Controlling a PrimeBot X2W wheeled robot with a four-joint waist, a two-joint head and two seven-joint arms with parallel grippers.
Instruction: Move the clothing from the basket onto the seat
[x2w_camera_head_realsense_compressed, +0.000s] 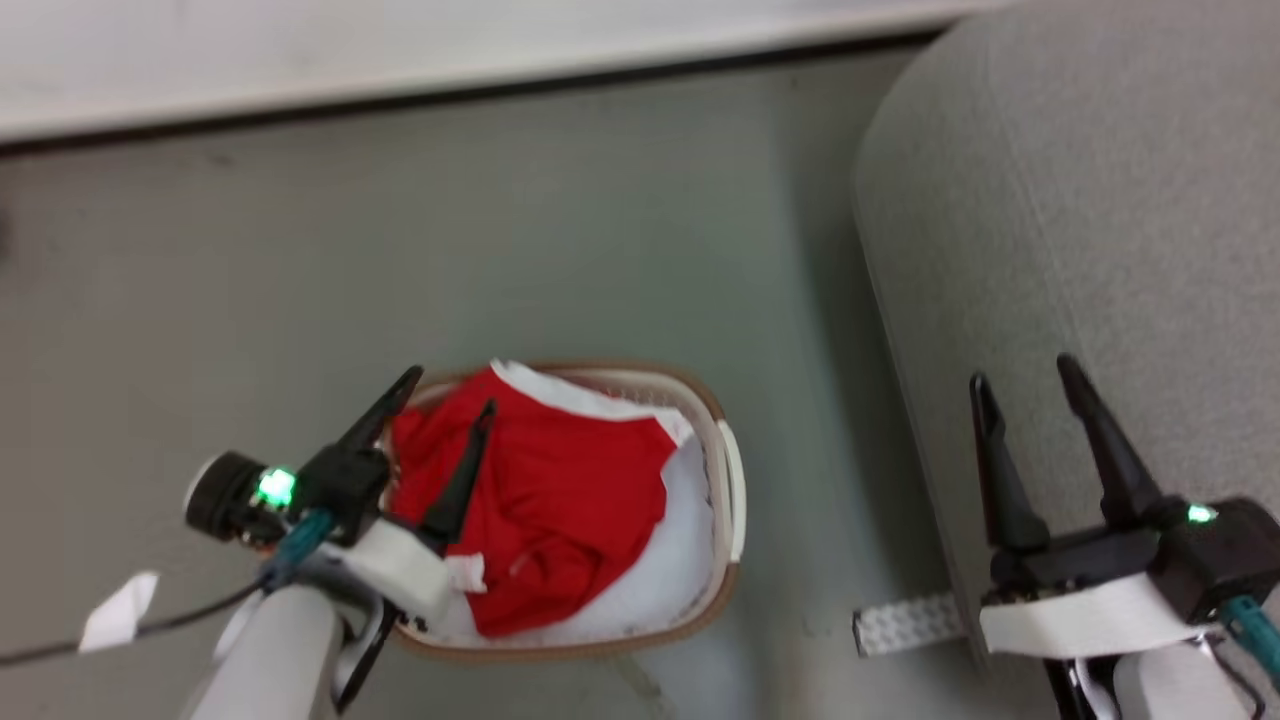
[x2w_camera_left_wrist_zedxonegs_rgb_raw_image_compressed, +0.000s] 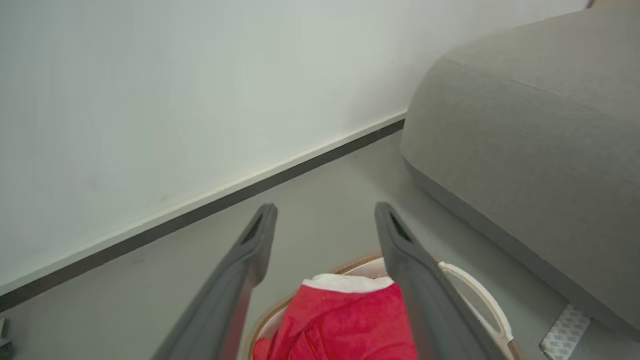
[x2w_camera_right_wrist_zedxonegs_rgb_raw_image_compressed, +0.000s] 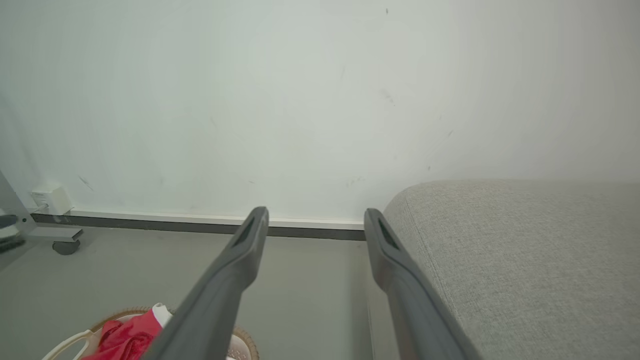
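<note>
The red clothing (x2w_camera_head_realsense_compressed: 560, 500) with white trim lies heaped in the brown-rimmed basket (x2w_camera_head_realsense_compressed: 735, 490) on the floor, low in the middle of the head view. My left gripper (x2w_camera_head_realsense_compressed: 450, 395) hovers open over the basket's left end, fingers spread above the red cloth (x2w_camera_left_wrist_zedxonegs_rgb_raw_image_compressed: 345, 325) with nothing between them. The basket's brown rim and white handle (x2w_camera_left_wrist_zedxonegs_rgb_raw_image_compressed: 480, 300) show under its right finger. My right gripper (x2w_camera_head_realsense_compressed: 1025, 375) is open and empty over the edge of the grey sofa (x2w_camera_head_realsense_compressed: 1080, 220). The sofa's rounded arm (x2w_camera_right_wrist_zedxonegs_rgb_raw_image_compressed: 525, 260) sits just right of its fingers, and the basket with red cloth (x2w_camera_right_wrist_zedxonegs_rgb_raw_image_compressed: 125, 335) is at lower left.
A white wall with a dark baseboard (x2w_camera_head_realsense_compressed: 450, 85) runs along the back. Grey floor lies between the basket and the sofa. A pale perforated strip (x2w_camera_head_realsense_compressed: 905, 625) sticks out from under the sofa's base. A small white box and a wheeled base (x2w_camera_right_wrist_zedxonegs_rgb_raw_image_compressed: 55, 220) stand by the wall.
</note>
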